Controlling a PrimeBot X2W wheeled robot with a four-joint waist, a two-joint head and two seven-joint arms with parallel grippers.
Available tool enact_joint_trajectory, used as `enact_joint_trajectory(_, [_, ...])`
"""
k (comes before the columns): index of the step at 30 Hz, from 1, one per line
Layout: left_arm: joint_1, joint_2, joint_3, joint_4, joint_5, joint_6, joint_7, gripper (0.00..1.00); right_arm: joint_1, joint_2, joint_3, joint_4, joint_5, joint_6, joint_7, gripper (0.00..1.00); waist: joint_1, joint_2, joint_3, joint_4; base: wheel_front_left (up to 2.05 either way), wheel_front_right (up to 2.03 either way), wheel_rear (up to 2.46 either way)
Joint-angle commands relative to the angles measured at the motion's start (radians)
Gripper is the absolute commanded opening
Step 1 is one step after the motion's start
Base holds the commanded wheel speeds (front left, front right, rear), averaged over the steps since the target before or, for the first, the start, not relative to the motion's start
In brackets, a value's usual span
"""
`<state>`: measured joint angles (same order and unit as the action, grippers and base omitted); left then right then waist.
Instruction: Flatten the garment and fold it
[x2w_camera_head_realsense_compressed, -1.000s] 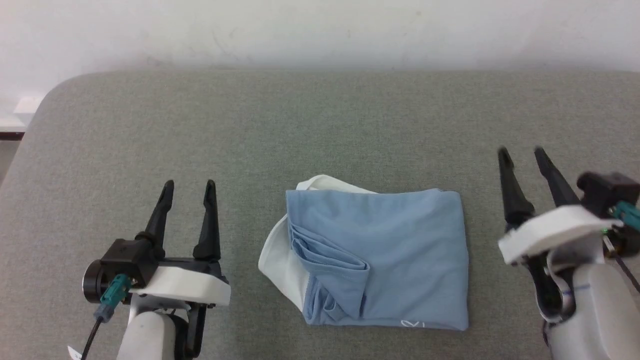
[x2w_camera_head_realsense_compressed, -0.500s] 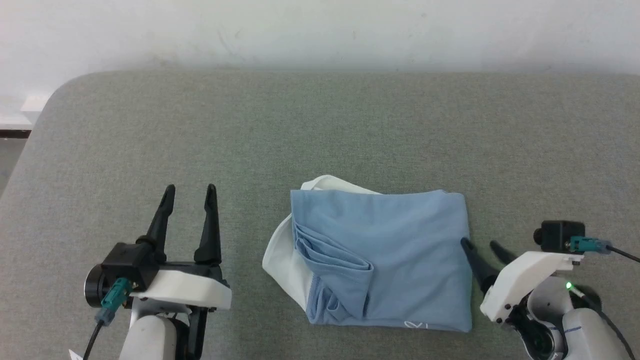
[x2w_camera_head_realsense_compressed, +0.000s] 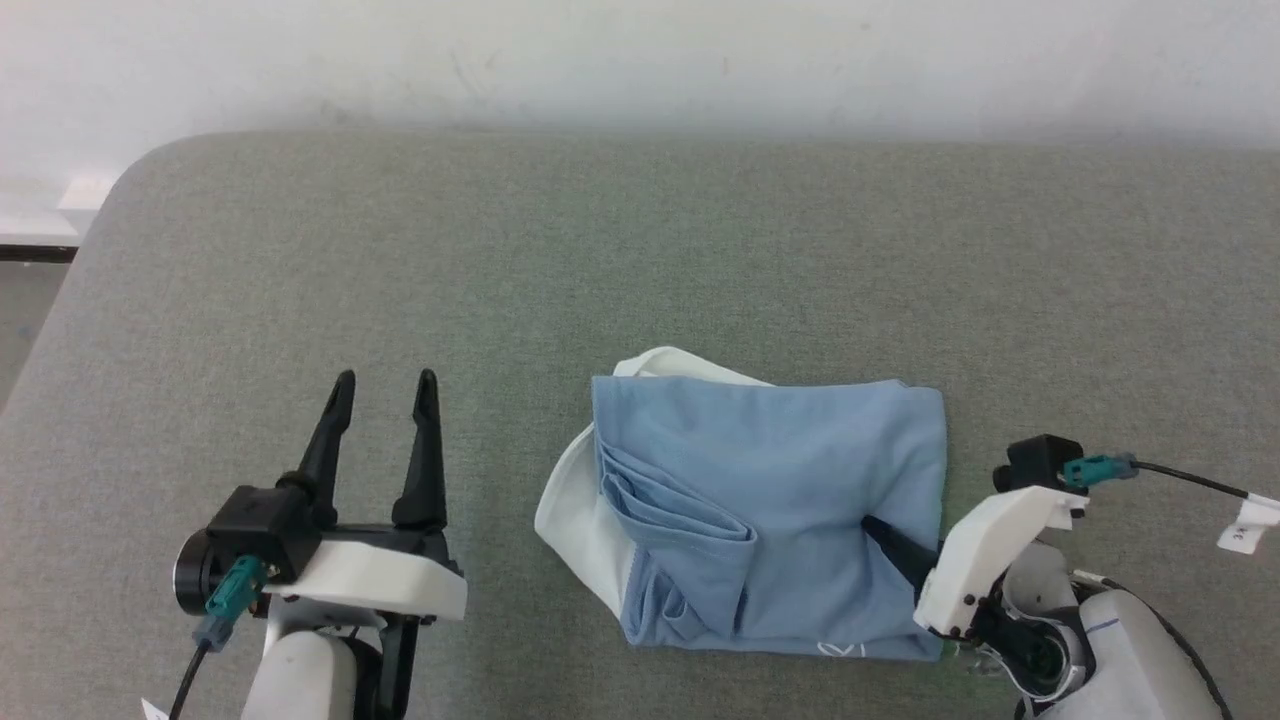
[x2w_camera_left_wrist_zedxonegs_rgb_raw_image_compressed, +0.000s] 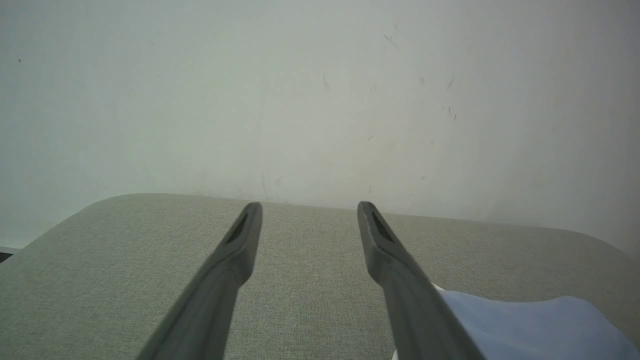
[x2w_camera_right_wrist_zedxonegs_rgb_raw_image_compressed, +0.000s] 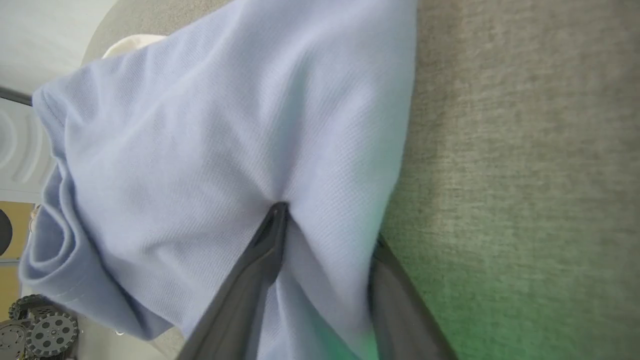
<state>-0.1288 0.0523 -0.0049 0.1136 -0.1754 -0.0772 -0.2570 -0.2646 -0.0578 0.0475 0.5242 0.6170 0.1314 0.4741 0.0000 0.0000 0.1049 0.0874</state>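
1. Right wrist view: right gripper (x2w_camera_right_wrist_zedxonegs_rgb_raw_image_compressed: 327, 225) straddled the polo shirt's (x2w_camera_head_realsense_compressed: 790, 470) edge; grip unclear.
2. Head view: left gripper (x2w_camera_head_realsense_compressed: 385, 378) gaped wide, apart from it.
3. Shirt, folded, light blue, white-collared, lay near the worktop's (x2w_camera_head_realsense_compressed: 640, 250) front edge.

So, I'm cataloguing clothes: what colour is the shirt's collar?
White collar on the light blue garment; clearest in the head view.
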Motion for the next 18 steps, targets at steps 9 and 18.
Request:
enact_joint_trajectory(9, [0.016,-0.002,0.022,-0.023,-0.005,0.021,-0.005,1.00,-0.081,0.008,0.025,-0.052,-0.317,-0.001,-0.058,0.00,0.0000,0.0000,0.018,-0.049,0.00,0.00,0.00])
enact_joint_trajectory(18, [0.000,-0.002,0.042,-0.079,0.007,0.031,-0.005,1.00,-0.238,-0.100,0.088,-0.146,-0.705,-0.001,-0.054,0.00,0.0000,0.0000,0.085,-0.196,0.00,0.00,0.00])
